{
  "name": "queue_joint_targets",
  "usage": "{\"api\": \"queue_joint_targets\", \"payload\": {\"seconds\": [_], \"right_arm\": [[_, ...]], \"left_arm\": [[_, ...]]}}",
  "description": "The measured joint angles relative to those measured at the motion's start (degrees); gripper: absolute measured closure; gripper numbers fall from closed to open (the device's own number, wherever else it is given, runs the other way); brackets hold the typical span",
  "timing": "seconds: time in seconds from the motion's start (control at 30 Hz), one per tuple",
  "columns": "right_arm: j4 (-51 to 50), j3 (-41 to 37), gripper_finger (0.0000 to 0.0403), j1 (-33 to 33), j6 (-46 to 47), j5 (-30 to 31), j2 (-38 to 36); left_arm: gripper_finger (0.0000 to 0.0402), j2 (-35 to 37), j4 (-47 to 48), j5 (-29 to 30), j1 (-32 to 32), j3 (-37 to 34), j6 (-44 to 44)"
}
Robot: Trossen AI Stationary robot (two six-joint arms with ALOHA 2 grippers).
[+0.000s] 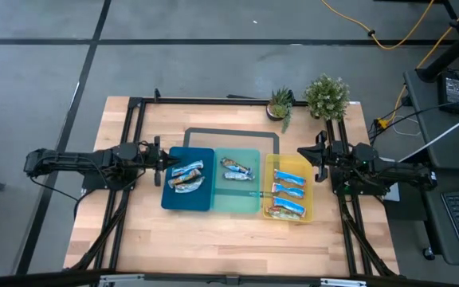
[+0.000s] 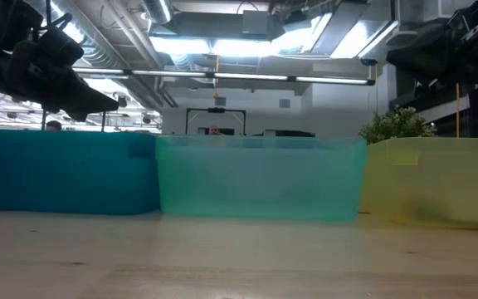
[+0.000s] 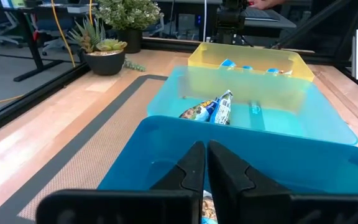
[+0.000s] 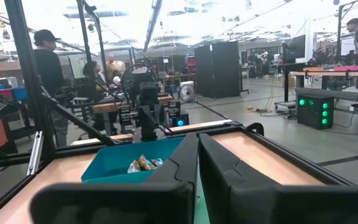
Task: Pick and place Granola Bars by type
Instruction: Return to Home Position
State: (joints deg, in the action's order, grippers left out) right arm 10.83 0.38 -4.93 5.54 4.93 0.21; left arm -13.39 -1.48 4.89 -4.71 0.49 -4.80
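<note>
Three trays stand side by side on the table: dark blue [image 1: 170, 199], teal [image 1: 241, 201] and yellow [image 1: 306, 171]. Silvery-brown and blue granola bars [image 1: 186, 176] lie in the dark blue tray. Two bars [image 1: 236, 170] lie in the teal tray [image 3: 185, 93]. Several bright blue bars [image 1: 287, 194] lie in the yellow tray. My left gripper [image 1: 166, 162] hangs shut and empty over the dark blue tray's left rim [image 3: 206, 165]. My right gripper [image 1: 303, 153] hangs shut and empty beside the yellow tray's far right corner [image 4: 197, 163].
Two potted plants [image 1: 281, 104] [image 1: 327, 96] stand at the table's far edge. A grey-bordered mat [image 1: 229, 134] lies under the trays' far side. Bare wood stretches along the near edge [image 1: 229, 239]. People stand in the room beyond the table [image 4: 48, 68].
</note>
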Motion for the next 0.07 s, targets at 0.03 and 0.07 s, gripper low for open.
{"api": "queue_joint_targets", "payload": {"seconds": [0.03,0.07], "right_arm": [[0.0,0.0,0.0384,0.0,0.0,0.0,0.0],[0.0,0.0,0.0384,0.0,-0.01,0.0,0.0]], "left_arm": [[0.0389,0.0,0.02,0.0,0.0,0.0,0.0],[0.0389,0.0,0.01,0.0,-0.02,0.0,0.0]]}}
